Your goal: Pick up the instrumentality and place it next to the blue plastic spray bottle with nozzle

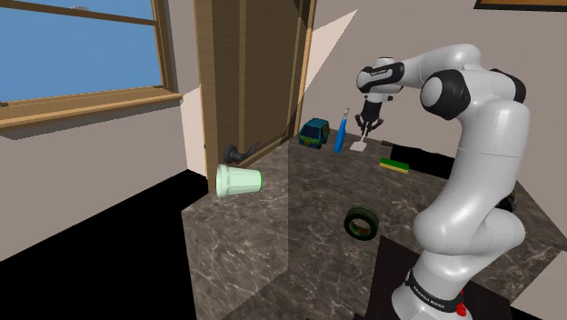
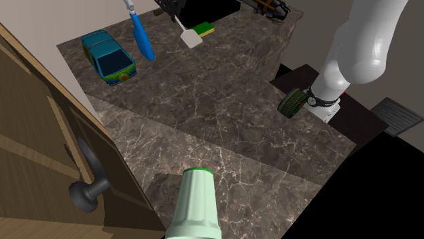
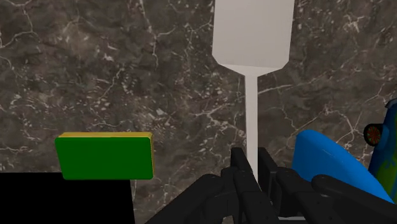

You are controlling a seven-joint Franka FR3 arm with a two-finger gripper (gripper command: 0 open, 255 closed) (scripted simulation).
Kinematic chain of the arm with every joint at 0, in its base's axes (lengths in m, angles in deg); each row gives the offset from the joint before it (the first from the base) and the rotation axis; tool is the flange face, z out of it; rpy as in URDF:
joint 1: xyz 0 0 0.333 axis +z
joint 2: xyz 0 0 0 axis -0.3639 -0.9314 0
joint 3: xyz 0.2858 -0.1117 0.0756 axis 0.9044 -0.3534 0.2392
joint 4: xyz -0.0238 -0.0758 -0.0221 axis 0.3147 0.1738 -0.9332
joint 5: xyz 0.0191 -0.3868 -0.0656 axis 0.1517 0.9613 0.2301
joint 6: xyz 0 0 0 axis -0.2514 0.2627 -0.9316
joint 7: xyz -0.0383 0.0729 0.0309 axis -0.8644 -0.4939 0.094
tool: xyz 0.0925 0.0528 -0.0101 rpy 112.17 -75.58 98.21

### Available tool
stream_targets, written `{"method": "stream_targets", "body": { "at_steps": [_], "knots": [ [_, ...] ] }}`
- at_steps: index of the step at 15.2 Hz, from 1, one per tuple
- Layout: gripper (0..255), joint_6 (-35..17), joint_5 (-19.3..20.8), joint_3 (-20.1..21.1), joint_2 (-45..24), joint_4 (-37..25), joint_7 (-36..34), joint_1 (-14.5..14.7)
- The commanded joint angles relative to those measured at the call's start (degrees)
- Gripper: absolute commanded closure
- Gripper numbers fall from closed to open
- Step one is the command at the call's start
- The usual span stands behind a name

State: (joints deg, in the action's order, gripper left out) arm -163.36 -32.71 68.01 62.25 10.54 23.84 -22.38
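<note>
Spatula (image 3: 253,38): clasped by its thin handle between the close-set black fingers of the gripper (image 3: 253,162). Hangs blade-down over the dark marbled counter (image 2: 224,102), just beside the blue spray bottle (image 3: 331,168) and between it and the green sponge (image 3: 105,156). Contact between blade and counter: cannot be told.

Step in hand judged to be the placing, with the position already close to the mark. Advised: lower straight down until the blade bears on the counter; keep the handle off the bottle, which is slender and probably easy to knock over; let go only once supported; lift away vertically.

Appearance: plain white throughout. Broad, flat, rectangular blade, sloped at the shoulders into a slim straight handle. No material to be named. Looks thin and light, so likely to fall flat when released.

Further out: blue-and-green toy van (image 2: 109,58) beyond the bottle.
</note>
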Motion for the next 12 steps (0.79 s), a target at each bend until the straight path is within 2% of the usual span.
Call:
{"method": "stream_targets", "body": {
  "at_steps": [1,12],
  "knots": [
    [255,-1.7,0.0,0.0,-0.1,1.6,-0.1,0.0],
    [255,-9.6,-0.1,0.1,-1.9,7.7,-0.2,0.0]
  ]
}}
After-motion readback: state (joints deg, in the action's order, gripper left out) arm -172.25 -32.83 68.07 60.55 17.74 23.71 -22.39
